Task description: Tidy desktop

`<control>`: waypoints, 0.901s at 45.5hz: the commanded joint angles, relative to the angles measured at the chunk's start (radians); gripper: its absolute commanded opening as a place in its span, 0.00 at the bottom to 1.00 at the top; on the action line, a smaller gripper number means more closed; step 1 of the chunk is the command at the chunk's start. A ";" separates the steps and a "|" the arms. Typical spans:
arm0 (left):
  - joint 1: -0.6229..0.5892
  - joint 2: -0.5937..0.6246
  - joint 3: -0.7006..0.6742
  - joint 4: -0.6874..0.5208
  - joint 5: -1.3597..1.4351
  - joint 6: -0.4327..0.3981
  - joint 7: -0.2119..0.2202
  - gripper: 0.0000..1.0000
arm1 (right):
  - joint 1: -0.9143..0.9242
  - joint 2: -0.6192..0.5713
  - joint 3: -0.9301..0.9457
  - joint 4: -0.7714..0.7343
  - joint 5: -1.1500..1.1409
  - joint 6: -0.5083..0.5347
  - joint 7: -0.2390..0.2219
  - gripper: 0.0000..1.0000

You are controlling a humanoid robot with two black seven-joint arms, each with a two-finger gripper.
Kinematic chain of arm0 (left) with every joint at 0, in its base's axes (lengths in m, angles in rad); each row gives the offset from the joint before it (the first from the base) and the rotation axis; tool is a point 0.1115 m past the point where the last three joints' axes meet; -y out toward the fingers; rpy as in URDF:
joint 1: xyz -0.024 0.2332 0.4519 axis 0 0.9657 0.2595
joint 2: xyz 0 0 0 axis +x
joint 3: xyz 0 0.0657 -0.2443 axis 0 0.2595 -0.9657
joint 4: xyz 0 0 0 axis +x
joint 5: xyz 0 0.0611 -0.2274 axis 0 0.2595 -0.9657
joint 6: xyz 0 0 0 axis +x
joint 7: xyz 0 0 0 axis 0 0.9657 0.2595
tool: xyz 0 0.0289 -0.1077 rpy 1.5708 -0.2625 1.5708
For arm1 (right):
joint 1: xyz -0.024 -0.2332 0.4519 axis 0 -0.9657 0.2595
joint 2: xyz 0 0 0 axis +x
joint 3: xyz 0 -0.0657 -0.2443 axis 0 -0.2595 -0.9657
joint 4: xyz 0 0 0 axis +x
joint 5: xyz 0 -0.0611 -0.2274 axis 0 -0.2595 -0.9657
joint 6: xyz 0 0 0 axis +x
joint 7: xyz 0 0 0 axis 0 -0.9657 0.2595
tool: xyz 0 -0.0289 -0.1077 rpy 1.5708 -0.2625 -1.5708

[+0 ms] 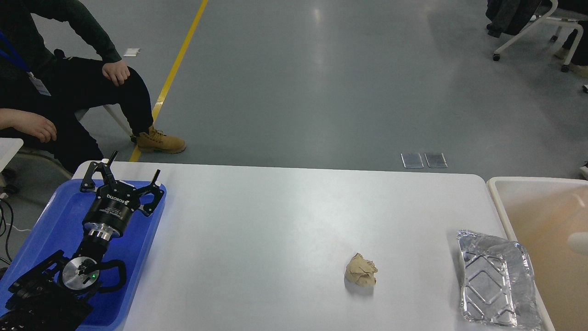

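Observation:
The white desktop (pixel 275 220) fills the lower part of the head view. A crumpled brown paper ball (pixel 361 271) lies on it right of centre. An empty foil container (pixel 496 280) lies at the desktop's right edge, next to the bin. My left gripper (pixel 134 166) is open and empty, with its fingers spread, over the far end of the blue tray (pixel 55 216) at the left. It is far from the paper ball. My right gripper is out of view.
A beige rimmed bin (pixel 498 202) stands just past the desktop's right edge, with a pale blurred thing (pixel 579 242) inside it at the frame edge. A seated person (pixel 69 92) is beyond the far left corner. Grey floor lies behind.

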 commanded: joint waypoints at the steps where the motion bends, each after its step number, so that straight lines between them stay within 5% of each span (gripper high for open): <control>1: 0.000 -0.001 0.000 0.000 0.000 0.000 0.001 0.99 | -0.013 0.002 0.007 -0.004 0.001 0.007 0.000 1.00; 27: -0.001 -0.001 0.000 0.000 0.000 0.000 0.001 0.99 | 0.091 -0.059 -0.058 0.039 -0.064 0.096 -0.004 1.00; 41: -0.001 -0.001 0.000 0.000 0.000 0.000 0.002 0.99 | 0.264 -0.269 -0.289 0.435 -0.094 0.077 -0.001 1.00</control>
